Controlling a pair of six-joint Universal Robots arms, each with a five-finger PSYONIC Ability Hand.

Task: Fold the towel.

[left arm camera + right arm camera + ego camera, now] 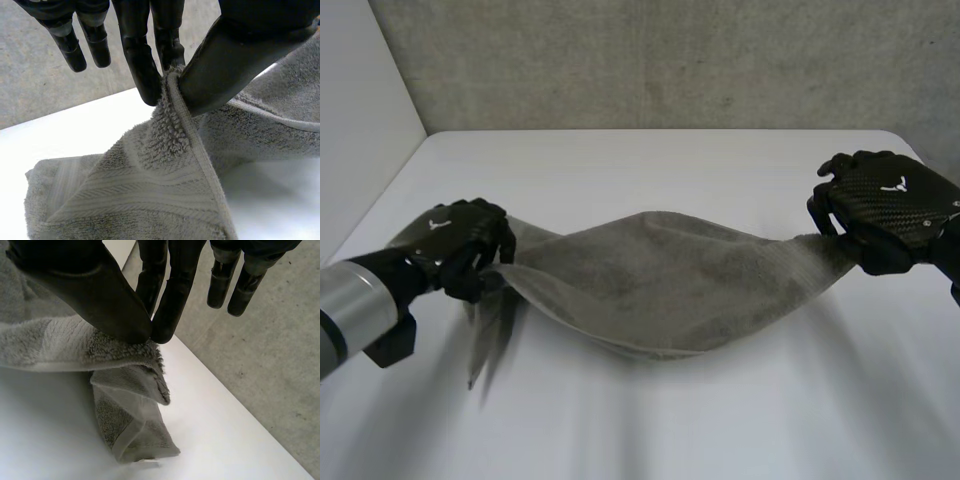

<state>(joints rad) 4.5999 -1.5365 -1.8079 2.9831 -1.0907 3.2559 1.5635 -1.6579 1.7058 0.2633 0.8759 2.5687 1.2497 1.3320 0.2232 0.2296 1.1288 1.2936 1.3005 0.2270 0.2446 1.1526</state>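
Observation:
A grey towel (670,285) hangs stretched between my two hands above the white table (650,160), sagging in the middle. My left hand (460,245) pinches the towel's left end; its wrist view has the thumb (225,65) pressing the towel's hem (177,107) against the fingers (145,65), and the rest of the towel (140,200) droops below. My right hand (885,210) pinches the right end. In its wrist view, thumb (100,295) and fingers (170,295) close on the towel's edge (115,347), and a corner (135,430) dangles underneath.
The table's far edge (660,131) meets a grey wall (660,60). In the right wrist view the table's side edge (240,410) runs well to the right of the hanging corner, with grey floor (270,355) beyond it.

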